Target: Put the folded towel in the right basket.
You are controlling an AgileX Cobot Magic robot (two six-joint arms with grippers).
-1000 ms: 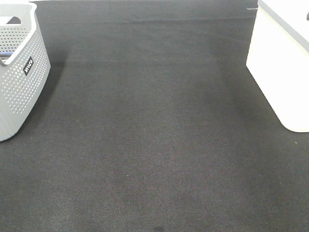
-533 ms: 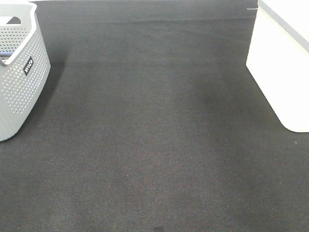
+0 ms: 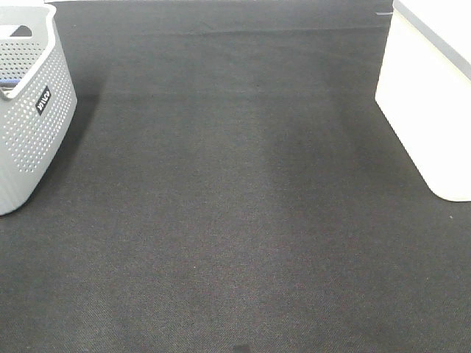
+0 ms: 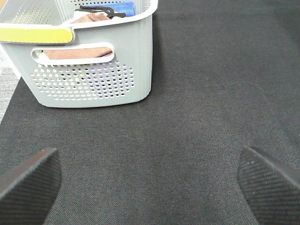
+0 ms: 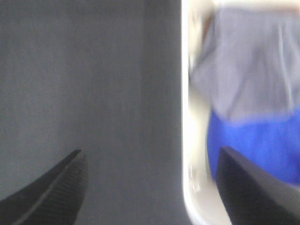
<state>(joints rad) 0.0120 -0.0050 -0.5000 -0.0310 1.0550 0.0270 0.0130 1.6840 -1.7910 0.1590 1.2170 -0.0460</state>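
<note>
The right basket (image 3: pixel 423 95) is white and stands at the table's right edge. The right wrist view is blurred: it shows the basket's rim (image 5: pixel 190 140) with a pale grey folded towel (image 5: pixel 248 70) and a blue towel (image 5: pixel 253 145) lying inside. My right gripper (image 5: pixel 150 187) is open and empty, over the mat right beside that rim. My left gripper (image 4: pixel 150 180) is open and empty, above the dark mat in front of the grey basket (image 4: pixel 93 79). Neither gripper shows in the exterior high view.
The grey perforated basket (image 3: pixel 29 125) stands at the table's left edge. It holds a brownish cloth (image 4: pixel 89 18), a blue item (image 4: pixel 123 8) and a black object (image 4: pixel 101 10). A dark mat (image 3: pixel 235 206) covers the table between the baskets.
Nothing on the table has moved. Only a faint shadow shifts over the middle of the mat.
</note>
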